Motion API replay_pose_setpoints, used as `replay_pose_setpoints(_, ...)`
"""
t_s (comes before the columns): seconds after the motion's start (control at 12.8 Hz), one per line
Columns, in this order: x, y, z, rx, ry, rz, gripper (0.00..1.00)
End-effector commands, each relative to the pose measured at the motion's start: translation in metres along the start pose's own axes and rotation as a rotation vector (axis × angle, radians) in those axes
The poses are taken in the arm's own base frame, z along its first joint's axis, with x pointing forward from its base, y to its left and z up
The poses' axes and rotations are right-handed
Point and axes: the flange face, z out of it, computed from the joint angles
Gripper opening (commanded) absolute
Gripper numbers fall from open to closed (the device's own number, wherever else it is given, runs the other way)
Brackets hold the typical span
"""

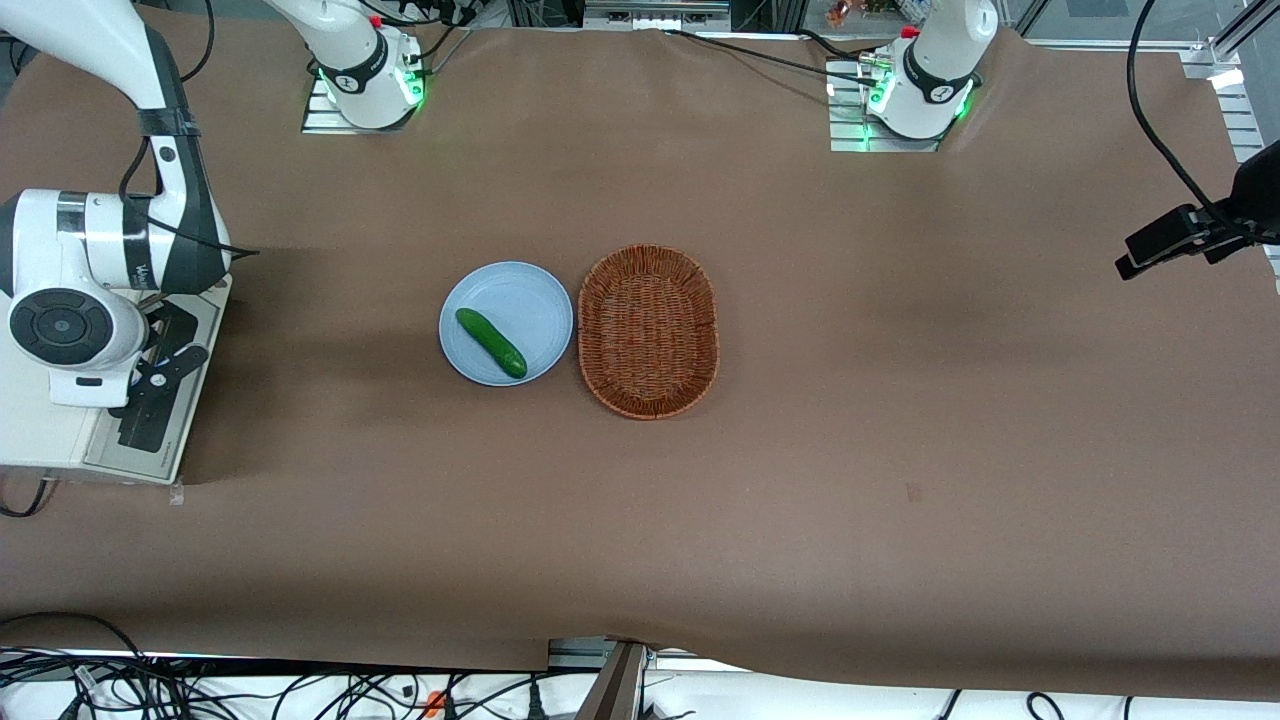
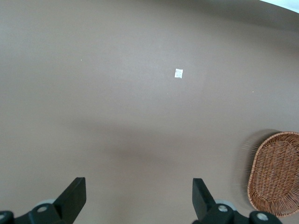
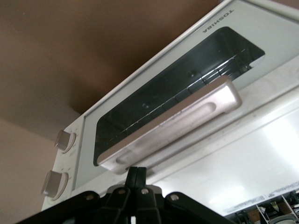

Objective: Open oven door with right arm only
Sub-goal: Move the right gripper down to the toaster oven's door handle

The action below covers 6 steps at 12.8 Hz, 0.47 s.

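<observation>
The white toaster oven (image 1: 45,430) stands at the working arm's end of the table. Its oven door (image 1: 150,432) faces the table's middle. In the right wrist view the door (image 3: 154,100) shows its dark glass window, the rack inside and the silver bar handle (image 3: 180,123). I cannot tell whether the door is slightly ajar. The right arm (image 1: 95,260) hangs over the oven. Its gripper (image 1: 170,365) is at the door's top edge. The gripper (image 3: 137,171) is shut on nothing, and its tips touch the handle's edge on the oven-top side.
Two round knobs (image 3: 60,140) sit beside the door. A light blue plate (image 1: 535,290) with a green cucumber (image 1: 491,343) lies mid-table, next to an empty wicker basket (image 1: 648,330), which also shows in the left wrist view (image 2: 275,172). A black gripper shows at the parked arm's end.
</observation>
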Motion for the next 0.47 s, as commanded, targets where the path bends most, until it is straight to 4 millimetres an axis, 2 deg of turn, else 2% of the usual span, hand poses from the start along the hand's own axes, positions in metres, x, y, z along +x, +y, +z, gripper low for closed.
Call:
replay_pose_setpoints(0.0, 0.0044, 0.0022, 0.0045, -0.026, 0.006, -0.024, 0.0)
replay_pose_setpoints(0.39, 0.0129, 0.0001, 0.0023, -0.035, 0.012, -0.023, 0.0)
